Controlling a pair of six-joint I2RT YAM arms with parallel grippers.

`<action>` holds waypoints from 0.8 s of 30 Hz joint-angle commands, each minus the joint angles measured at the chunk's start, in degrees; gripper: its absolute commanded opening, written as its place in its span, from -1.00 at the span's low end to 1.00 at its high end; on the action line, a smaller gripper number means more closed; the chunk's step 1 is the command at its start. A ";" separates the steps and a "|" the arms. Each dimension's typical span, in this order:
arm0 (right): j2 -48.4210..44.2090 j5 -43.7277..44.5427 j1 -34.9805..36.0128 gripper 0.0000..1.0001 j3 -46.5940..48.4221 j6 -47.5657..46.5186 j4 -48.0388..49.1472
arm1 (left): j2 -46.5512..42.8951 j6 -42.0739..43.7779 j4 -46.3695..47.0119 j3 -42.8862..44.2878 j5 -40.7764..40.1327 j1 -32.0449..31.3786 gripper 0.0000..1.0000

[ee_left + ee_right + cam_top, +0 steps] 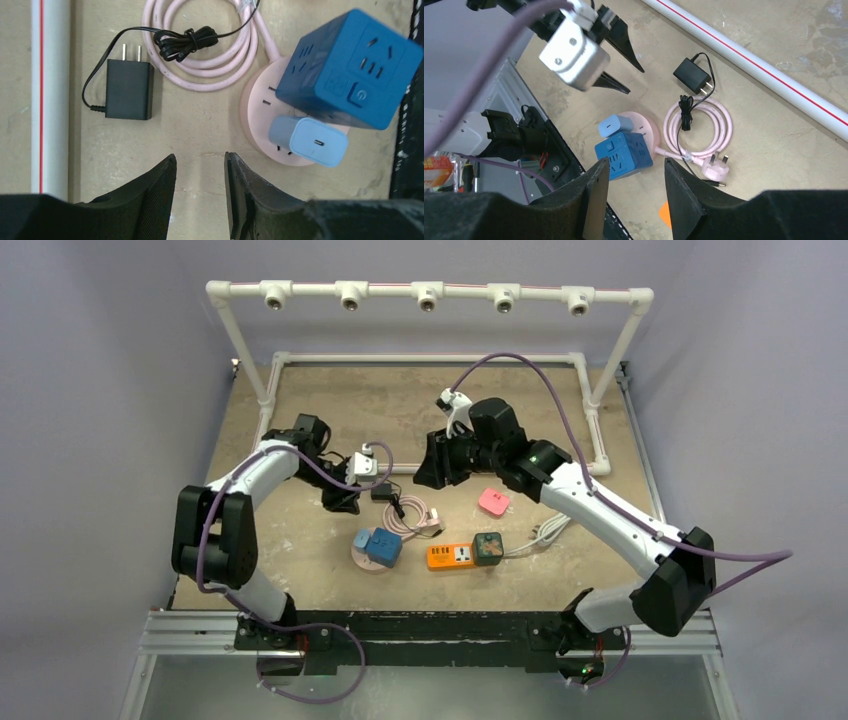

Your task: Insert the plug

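Note:
A black plug adapter [128, 89] with two prongs lies flat on the table, its thin black cord bundled over a coiled pink cable [210, 55]. It also shows in the right wrist view [694, 76] and the top view [381, 491]. A round pink socket base [260, 125] carries a blue cube socket [350, 70] and a light blue charger [309, 140]. My left gripper [200, 165] is open and empty above bare table, near the adapter. My right gripper [634, 172] is open and empty, held high over the table.
An orange power strip [450, 556] with a green cube [488, 548] and white cable lies at the front middle. A pink block [493, 502] lies to the right. The pink cable ends in a three-pin plug [715, 170]. A white pipe frame [430, 358] borders the table.

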 commanded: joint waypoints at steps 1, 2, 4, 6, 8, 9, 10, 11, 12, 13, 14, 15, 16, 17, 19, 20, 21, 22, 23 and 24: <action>-2.89 2.49 -0.21 -0.07 -1.02 1.50 1.44 | 2.65 13.53 -0.11 2.37 -0.96 -2.52 -0.22; -2.98 2.46 -0.32 -0.07 -1.03 1.53 1.48 | 3.45 13.82 0.89 2.49 -1.33 -3.23 -0.23; -2.99 2.38 -0.47 -0.08 -1.04 1.61 1.52 | 4.82 14.14 3.04 2.83 -1.92 -4.50 -0.25; -2.91 2.41 -0.59 -0.09 -1.04 1.61 1.39 | 5.79 14.00 5.48 3.07 -2.21 -5.51 -0.25; -2.88 2.06 -0.74 -0.10 -1.12 1.62 1.47 | 6.61 13.72 8.40 3.02 -3.50 -6.81 -0.26; -2.83 1.88 -0.82 -0.10 -1.18 1.62 1.52 | 7.05 12.86 10.30 3.00 -4.28 -7.17 -0.26; -2.75 1.67 -0.92 -0.11 -1.28 1.62 1.58 | 7.46 11.91 11.72 3.21 -4.59 -7.38 -0.25; -2.67 1.44 -1.02 -0.11 -1.27 1.64 1.50 | 8.01 11.81 12.14 3.63 -4.63 -7.46 -0.25; -2.58 1.19 -1.04 -0.12 -1.26 1.62 1.51 | 8.41 11.76 12.46 4.02 -4.74 -7.61 -0.25; -2.49 1.04 -1.05 -0.12 -1.26 1.54 1.48 | 8.74 11.57 12.86 4.36 -5.04 -7.86 -0.25; -2.47 0.95 -1.12 -0.13 -1.28 1.53 1.47 | 8.95 11.47 13.10 4.61 -5.30 -8.05 -0.25; -2.47 0.78 -1.18 -0.13 -1.35 1.53 1.52 | 9.08 11.46 12.91 4.89 -5.29 -8.18 -0.25; -2.47 0.62 -1.22 -0.13 -1.42 1.53 1.58 | 9.17 11.55 12.62 5.22 -5.19 -8.33 -0.26; -2.39 0.33 -1.22 -0.13 -1.62 1.53 1.80 | 9.19 11.66 12.35 5.44 -5.22 -8.49 -0.26; -2.25 -0.30 -1.38 -0.14 -1.85 1.61 2.18 | 9.11 11.61 13.15 5.29 -5.43 -8.69 -0.25; -2.14 -0.65 -1.32 -0.14 -1.97 1.62 2.40 | 9.22 11.11 13.95 5.27 -5.70 -8.80 -0.23; -1.97 -0.80 -1.31 -0.14 -1.96 1.69 2.54 | 9.55 10.81 14.27 5.47 -5.88 -8.87 -0.17; -1.78 -1.02 -1.33 -0.15 -1.96 1.70 2.66 | 9.93 10.69 14.44 5.75 -6.11 -8.98 -0.06; -1.64 -1.15 -1.31 -0.15 -1.96 1.64 2.70 | 10.38 10.62 14.44 5.94 -6.31 -9.12 0.00; -1.55 -1.25 -1.39 -0.15 -1.96 1.68 2.72 | 10.83 10.80 14.26 6.06 -6.58 -9.30 0.04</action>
